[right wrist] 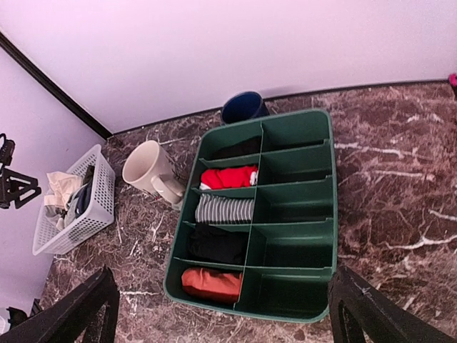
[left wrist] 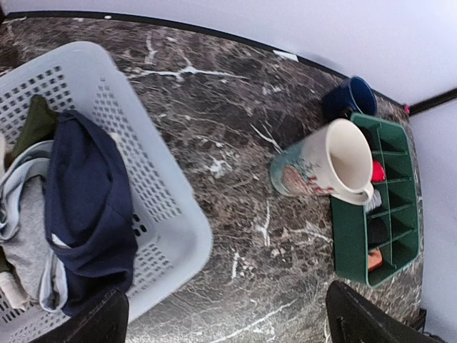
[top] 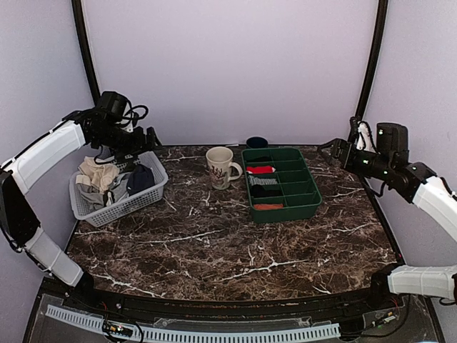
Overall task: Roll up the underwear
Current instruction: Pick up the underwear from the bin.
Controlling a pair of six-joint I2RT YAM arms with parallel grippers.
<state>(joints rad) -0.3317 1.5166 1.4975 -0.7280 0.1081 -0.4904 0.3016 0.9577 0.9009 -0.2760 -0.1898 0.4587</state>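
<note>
At far left of the dark brown marbled counter (top: pixel 214 250), a white perforated plastic basket (top: pixel 118 206) sits skewed to the edge. Heaped inside are a cream cloth (top: pixel 96 174), a grey cloth (left wrist: pixel 25 250) and an olive cloth (left wrist: pixel 36 121).

- The dark navy-blue underwear (left wrist: pixel 89 207) lies on top of the heap at the basket's right end, against the right wall.
- It is crumpled and folded over itself. In the left wrist view its long axis runs top to bottom of the frame, roughly along that wall.
- Only a small pale sliver shows on its left edge, so I cannot tell which way the waistband faces.
- The left gripper (top: pixel 148 139) hangs above the basket's far right corner, jaws spread wide and holding nothing. Its dark fingers (left wrist: pixel 96 321) are clear of the cloth.

Centre: a cream ceramic mug with a printed pattern (top: pixel 220 166) stands upright, handle to the right. Behind it and to the right is a dark blue cup (top: pixel 257 142), just beside the far left corner of a green plastic compartment tray (top: pixel 303 204). The tray's left column holds rolled bundles, far to near: black, red, striped, black, orange.

Far right: the right gripper (top: pixel 334 148) hovers above the counter's far right edge, beyond the tray. Its jaws are wide apart and hold nothing.
</note>
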